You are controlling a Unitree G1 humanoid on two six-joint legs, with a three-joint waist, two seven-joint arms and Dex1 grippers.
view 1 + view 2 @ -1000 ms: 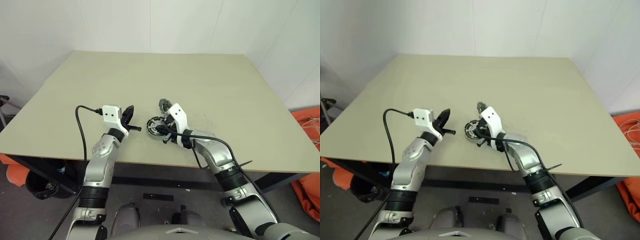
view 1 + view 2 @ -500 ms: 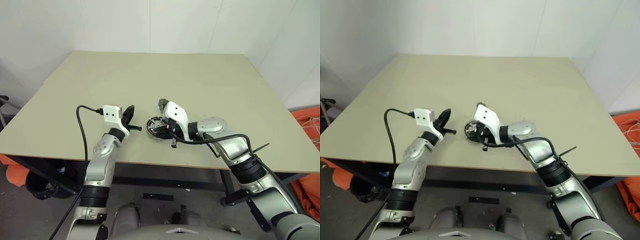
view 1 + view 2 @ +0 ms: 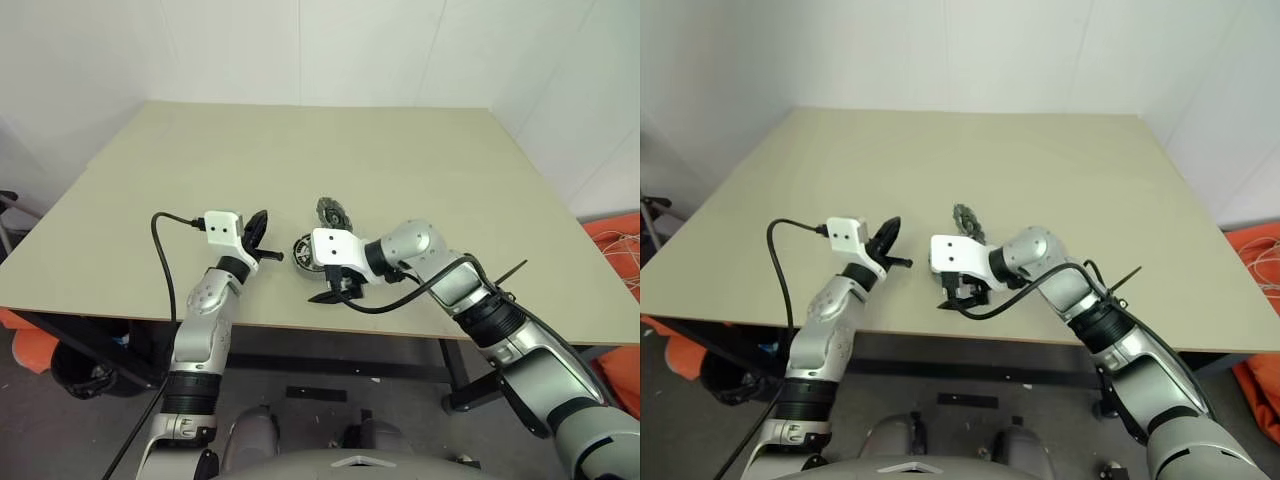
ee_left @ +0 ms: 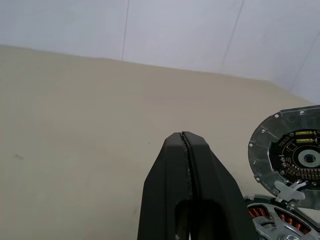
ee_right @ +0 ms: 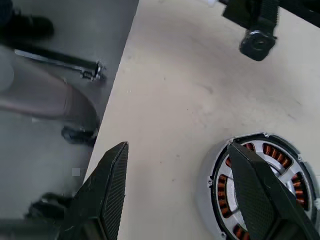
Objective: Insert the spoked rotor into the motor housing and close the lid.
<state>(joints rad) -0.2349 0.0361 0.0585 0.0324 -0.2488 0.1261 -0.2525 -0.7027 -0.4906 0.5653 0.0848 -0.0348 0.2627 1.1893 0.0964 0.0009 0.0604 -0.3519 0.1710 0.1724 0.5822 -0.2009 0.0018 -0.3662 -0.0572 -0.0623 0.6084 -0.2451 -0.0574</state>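
Table, wide beige rectangular top. Round silver motor housing with copper windings near its front edge, spoked grey rotor seated inside. Shiny silver lid propped just behind. Right gripper has risen, fingers now spread, empty: insertion looks done. Left gripper closed, empty.

right gripper: black fingers were closed low at the short round silver motor housing with copper windings, now spread wide with the housing lying free beneath them | right wrist: rolled over, elbow swung out, tool now aims across toward the robot's left | small silver lid: uncovered just beyond the tool
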